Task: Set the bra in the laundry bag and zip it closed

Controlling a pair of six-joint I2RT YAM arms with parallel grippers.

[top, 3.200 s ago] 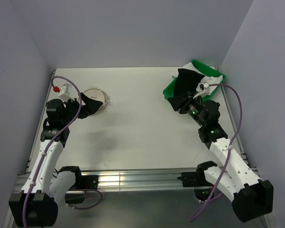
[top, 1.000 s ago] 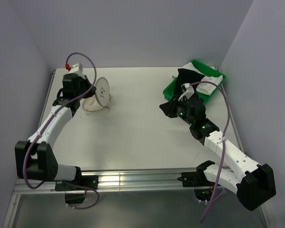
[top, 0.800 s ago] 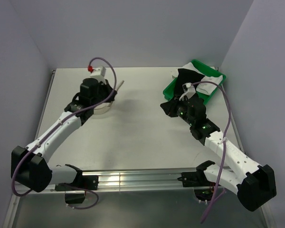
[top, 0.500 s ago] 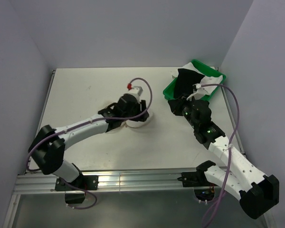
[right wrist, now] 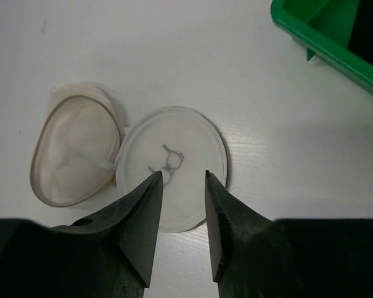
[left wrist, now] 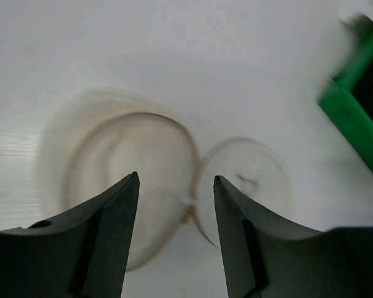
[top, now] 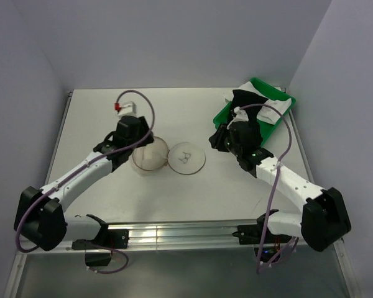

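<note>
Left claw point(left wrist: 175, 180): open, nothing in it, hanging over the laundry bag point(top: 149, 156), whose pouch sits right under and between the two fingers point(left wrist: 105, 236) on the table point(top: 93, 108). The mouth faces up and the tan rim is a full ring, so the bag is unzipped. The round lid point(top: 186, 160) is flopped flat just to the right of the left claw, touching the pouch at one edge where a white pull tab shows. Right claw point(right wrist: 182, 174): also open and empty. It is held above the lid with the pouch off to its left, and the lid's little cord loop is to the left of its fingers. The green tray point(top: 222, 118) is just beyond the right claw on its right side, near it but not touching. The bra point(top: 244, 103) lies inside that tray as a bunched black heap beside some white cloth point(top: 281, 101). No strap or long axis can be made out, as it is too crumpled and partly behind the arm. Nothing is in the bag yet, so the task has barely begun. My read: the pick is next. The bra is on the right claw's far right, well apart from the left claw with the bag in between, so the right arm is the nearer one. The left is better placed to steady the pouch.
</note>
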